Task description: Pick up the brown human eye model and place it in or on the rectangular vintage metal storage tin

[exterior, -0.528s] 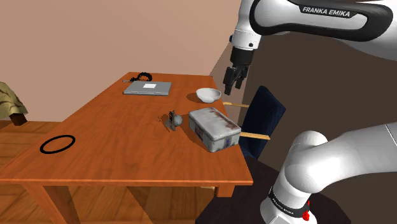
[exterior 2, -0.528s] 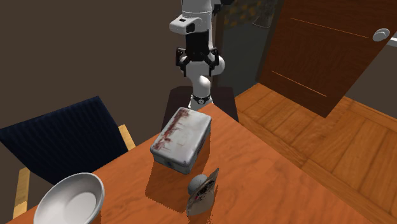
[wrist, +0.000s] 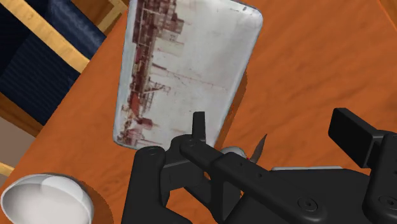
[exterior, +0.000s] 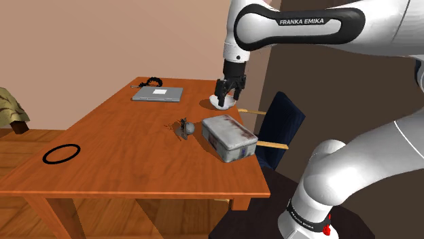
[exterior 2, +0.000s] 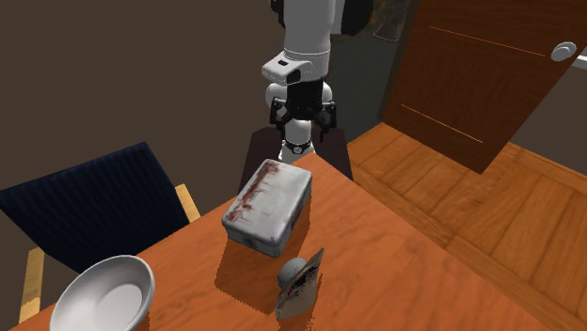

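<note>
- Shoulder view: bowl (exterior: 221,106) partly covered by the hand (exterior: 226,99).
- Same view: small dark item (exterior: 151,82) behind the laptop (exterior: 157,94), too small to identify.
- Wrist view: eye model (wrist: 236,151) mostly behind the hand; just a grey sliver and a fin tip visible.
- Wrist view: tin (wrist: 184,63) and bowl both clipped by frame edges.
- Second exterior view: bowl cut by bottom edge, chair (exterior 2: 85,212) by left edge.

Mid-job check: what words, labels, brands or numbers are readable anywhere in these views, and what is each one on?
"FRANKA EMIKA": white lettering on the arm's upper link.
Black band at the arm's base: white lettering, too small to read.
Metal tin: red-brown stains on the lid, no readable words.
Grey laptop: a white patch, nothing readable.
</note>
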Controlling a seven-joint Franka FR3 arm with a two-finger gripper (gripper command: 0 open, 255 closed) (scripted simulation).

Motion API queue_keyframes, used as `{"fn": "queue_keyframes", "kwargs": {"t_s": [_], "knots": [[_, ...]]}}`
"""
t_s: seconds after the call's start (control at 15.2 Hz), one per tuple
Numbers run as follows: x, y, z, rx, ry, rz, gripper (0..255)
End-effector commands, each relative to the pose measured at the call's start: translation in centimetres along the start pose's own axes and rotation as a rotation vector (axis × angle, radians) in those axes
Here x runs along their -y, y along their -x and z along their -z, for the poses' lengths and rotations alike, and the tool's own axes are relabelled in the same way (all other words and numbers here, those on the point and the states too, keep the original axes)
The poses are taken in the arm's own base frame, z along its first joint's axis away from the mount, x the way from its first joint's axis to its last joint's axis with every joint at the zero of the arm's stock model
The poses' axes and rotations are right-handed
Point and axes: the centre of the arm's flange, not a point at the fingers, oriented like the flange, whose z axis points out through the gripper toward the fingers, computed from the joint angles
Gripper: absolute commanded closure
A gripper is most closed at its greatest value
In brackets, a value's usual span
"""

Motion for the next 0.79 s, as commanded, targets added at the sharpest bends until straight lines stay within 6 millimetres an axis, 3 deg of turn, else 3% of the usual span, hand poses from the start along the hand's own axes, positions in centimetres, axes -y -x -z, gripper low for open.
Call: {"fn": "queue_keyframes", "kwargs": {"t_s": [0.0,0.73], "knots": [[1.1,-2.0,-1.4,0.007,0.009,-0.039,0],[5.1,-14.4,-9.4,0.049,0.058,-0.243,0]]}}
